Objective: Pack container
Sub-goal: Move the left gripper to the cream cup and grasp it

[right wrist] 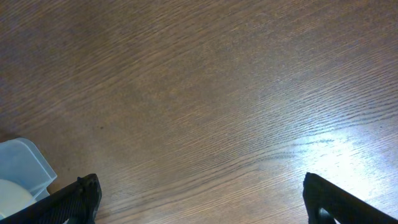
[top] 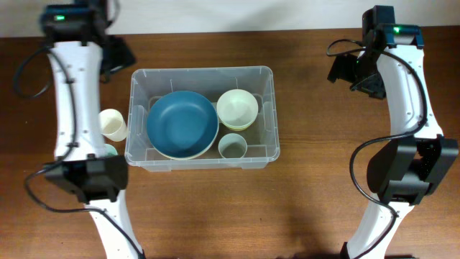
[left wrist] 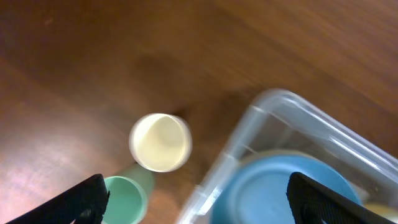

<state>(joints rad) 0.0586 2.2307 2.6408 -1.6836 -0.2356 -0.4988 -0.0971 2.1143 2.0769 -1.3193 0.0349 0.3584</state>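
The container (top: 201,70) sits in the middle of the table (top: 316,180) and holds a blue bowl (top: 182,124), a cream bowl (top: 237,108) and a small cup (top: 232,146). Just beside its left wall stands a cream cup (top: 113,124). A green cup (left wrist: 124,199) is next to it, mostly hidden under the left arm (top: 72,93) from overhead. The left fingers (left wrist: 81,199) are spread wide and empty above those two cups. The right fingers (right wrist: 74,199) are likewise spread and empty, over bare table to the container's right. Packing looks partly done. The next move likely calls for the left arm to descend on the cream cup, grip its rim and lift it over the wall.
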